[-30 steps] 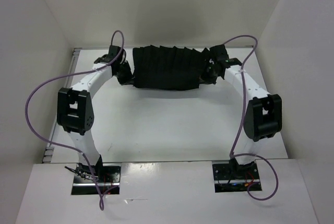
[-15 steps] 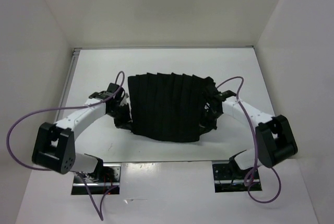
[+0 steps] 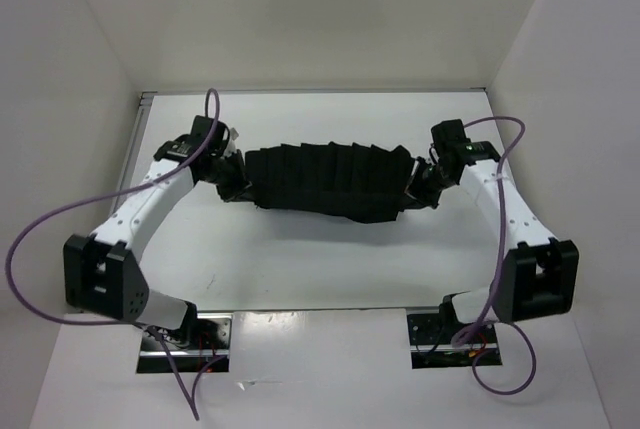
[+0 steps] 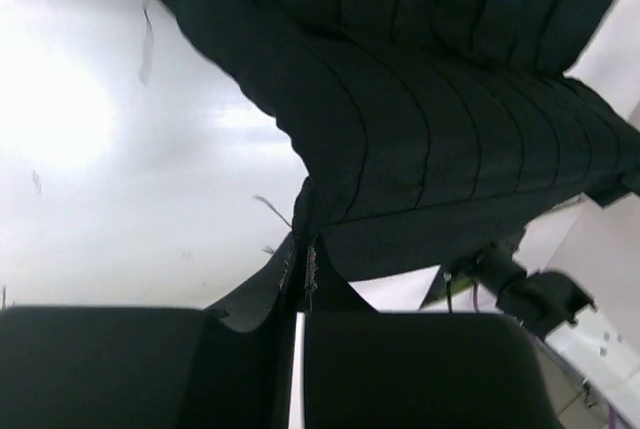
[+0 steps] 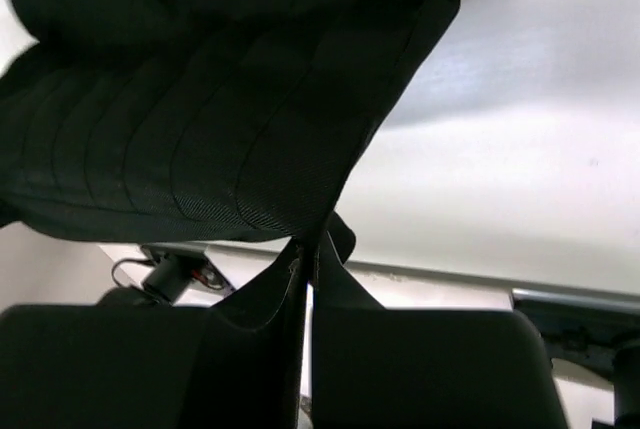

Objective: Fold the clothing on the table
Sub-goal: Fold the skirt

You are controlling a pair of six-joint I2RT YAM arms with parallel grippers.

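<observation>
Inventory of the enclosure, largest item first.

1. Tabletop [image 3: 300, 259]: broad, flat, plain white, with a thin metal rail down its left edge. It was boxed in by upright white walls [image 3: 300, 19] on the left, the far side and the right.

2. Clothing [image 3: 330, 177]: one matte black garment with narrow pleat-like ridges. It was stretched sideways into a wide band over the far half of the tabletop, between the two arms. Each end was gathered into a claw. I could not tell whether its middle touched the surface.

3. Left arm [image 3: 140, 214] and right arm [image 3: 510, 214]: white links with black joints. Both reached away from the near edge and bent inward toward the garment's ends.

4. Left claw [image 3: 232, 181]: fingers pressed together, pinching the garment's left edge. The wrist view showed cloth caught in the thin seam between them.

5. Right claw [image 3: 415, 187]: likewise clamped tight, on the garment's right edge.

6. Purple cables [image 3: 40, 229]: one looped loosely along each arm.
</observation>
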